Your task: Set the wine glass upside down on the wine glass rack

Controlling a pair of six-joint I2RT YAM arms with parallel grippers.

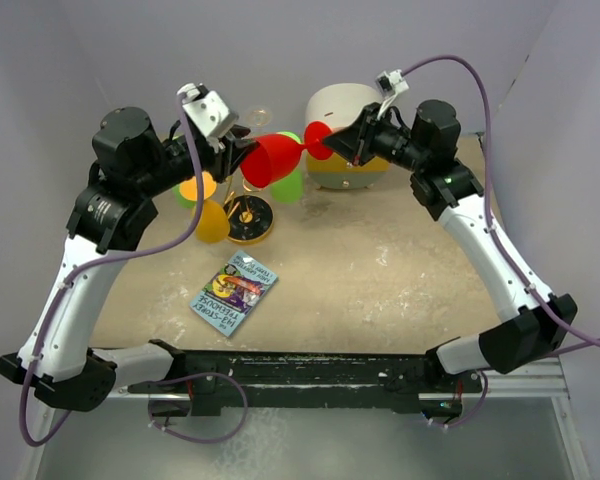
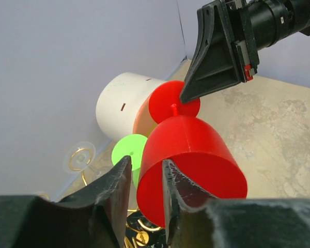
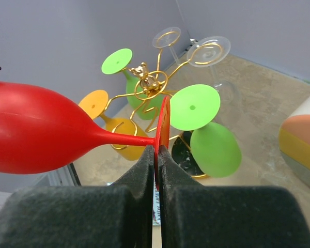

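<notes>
The red wine glass [image 1: 270, 160] hangs on its side in the air between both grippers, just above and right of the gold wire rack [image 1: 248, 215]. My right gripper [image 1: 332, 143] is shut on the edge of the glass's round foot [image 3: 164, 124], the stem pointing left. My left gripper [image 1: 242, 155] is open and straddles the bowl's rim [image 2: 191, 155]: one finger [image 2: 183, 191] sits inside the bowl, the other [image 2: 111, 191] outside with a small gap. The rack's loops [image 3: 150, 85] hold green, orange and clear glasses upside down.
A white-and-orange rounded drawer box [image 1: 345, 135] stands behind the right gripper. A blue booklet [image 1: 234, 292] lies on the tan table in front of the rack. Green glasses [image 1: 290, 185] and an orange glass [image 1: 212, 220] hang just below the red one.
</notes>
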